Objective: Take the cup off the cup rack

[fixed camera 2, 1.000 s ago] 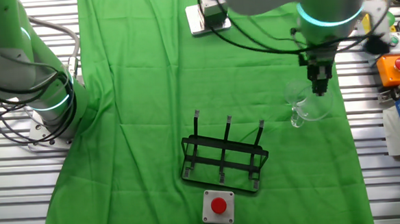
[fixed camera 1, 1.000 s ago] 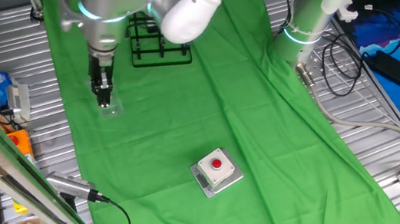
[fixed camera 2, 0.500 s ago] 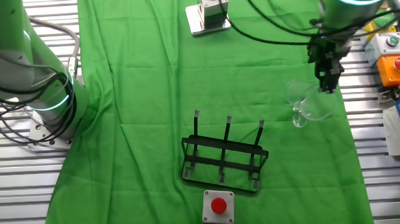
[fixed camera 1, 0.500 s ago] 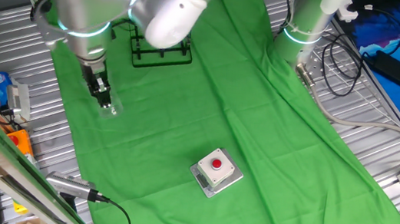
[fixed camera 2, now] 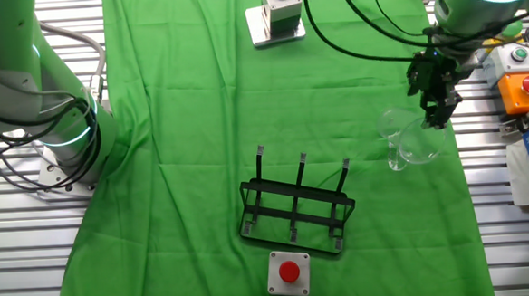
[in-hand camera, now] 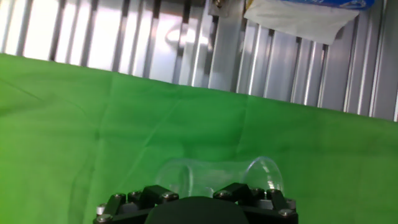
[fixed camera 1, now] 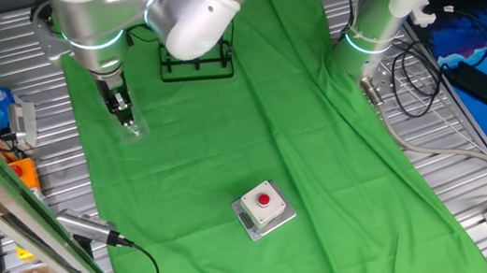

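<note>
Over the last second the hand [fixed camera 2: 433,114] has barely shifted, only turning a little; the cup [fixed camera 2: 407,139] has kept almost the same spot on the surface, lying on its side on the cloth, well apart from the rack, whose pegs stand bare. In my judgement the cup is already off the rack and what remains is only the letting go and drawing back. Whether that release has happened is hard to settle: in the other fixed view the dark fingers sit right at the cup's upper rim, and in one fixed view the hand [fixed camera 1: 121,109] overlaps the faint glass [fixed camera 1: 132,128], so I cannot tell whether the hand grips the cup or merely touches it. The hand view cuts off the fingertips entirely, showing only the mount and the cup's clear body [in-hand camera: 217,175] just beyond it. The glass itself nearly vanishes against the green.
</note>
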### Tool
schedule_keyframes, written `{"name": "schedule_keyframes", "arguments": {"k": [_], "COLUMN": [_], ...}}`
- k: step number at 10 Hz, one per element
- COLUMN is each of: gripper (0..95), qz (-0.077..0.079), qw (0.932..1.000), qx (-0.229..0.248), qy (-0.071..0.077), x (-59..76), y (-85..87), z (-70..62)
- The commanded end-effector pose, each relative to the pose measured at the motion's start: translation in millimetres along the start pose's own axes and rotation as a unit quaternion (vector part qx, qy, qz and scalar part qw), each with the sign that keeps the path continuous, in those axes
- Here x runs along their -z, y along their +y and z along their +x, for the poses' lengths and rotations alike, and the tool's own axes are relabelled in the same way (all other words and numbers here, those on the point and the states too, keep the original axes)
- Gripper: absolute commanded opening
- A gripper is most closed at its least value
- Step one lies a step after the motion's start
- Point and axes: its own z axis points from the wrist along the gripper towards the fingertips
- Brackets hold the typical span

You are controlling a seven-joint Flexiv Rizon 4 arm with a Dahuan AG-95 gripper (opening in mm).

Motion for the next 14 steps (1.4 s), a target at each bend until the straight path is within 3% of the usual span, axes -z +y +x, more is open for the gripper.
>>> {"name": "schedule_keyframes", "arguments": {"k": [1, 2, 3, 5, 6, 7, 8, 11, 12, 13, 14], "gripper": [57.0, 57.0, 38.0, 38.0, 19.0, 19.0, 0.0, 0.0, 0.0, 0.0, 0.0], "qz": [-0.005, -0.005, -0.005, -0.005, -0.006, -0.006, -0.006, -0.013, -0.047, -0.029, -0.027], "qw": [1.0, 0.9999, 0.9998, 0.9998, 0.9998, 0.9998, 0.9998, 0.9994, 0.9975, 0.9986, 0.9987], "qx": [-0.005, -0.01, -0.014, -0.016, -0.016, -0.02, -0.02, -0.031, -0.052, -0.043, -0.042], "qy": [0.006, 0.008, 0.011, 0.01, 0.009, 0.008, 0.006, 0.006, 0.007, 0.008, 0.008], "x": [1.7, 2.0, 2.2, 2.6, 3.1, 3.1, 2.6, 2.9, 8.4, 10.1, 10.1], "y": [-1.2, -1.4, -2.5, -5.1, -7.8, -8.9, -12.5, -15.5, -14.9, -16.0, -17.1], "z": [-1.1, -1.1, -1.2, -1.6, -1.7, -1.7, -1.3, 0.1, 1.1, 1.2, 1.7]}}
